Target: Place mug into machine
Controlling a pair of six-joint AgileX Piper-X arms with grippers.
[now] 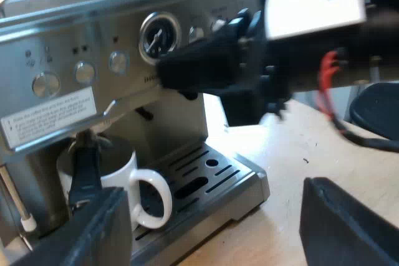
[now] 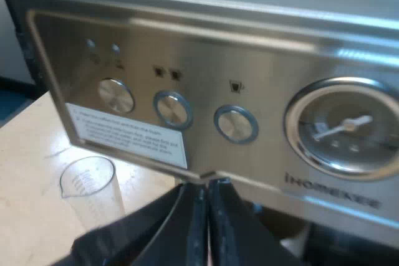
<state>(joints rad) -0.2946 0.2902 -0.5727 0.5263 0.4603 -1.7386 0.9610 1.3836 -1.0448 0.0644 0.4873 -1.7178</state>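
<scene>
While my left jaws hung released, their fingers (image 1: 93, 232) spread wide, the white mug (image 1: 128, 175) stood upright on the drip tray (image 1: 240, 185) under the espresso machine (image 1: 75, 48). From the gap it lay at about ten o'clock, just beyond one finger. Its long axis ran vertical. With the machine's face as twelve, its handle pointed near four o'clock, toward the tray's edge and the bare surface (image 1: 280, 154). My right jaws were clenched on nothing before the control panel, near the measuring glass (image 2: 90, 185).
</scene>
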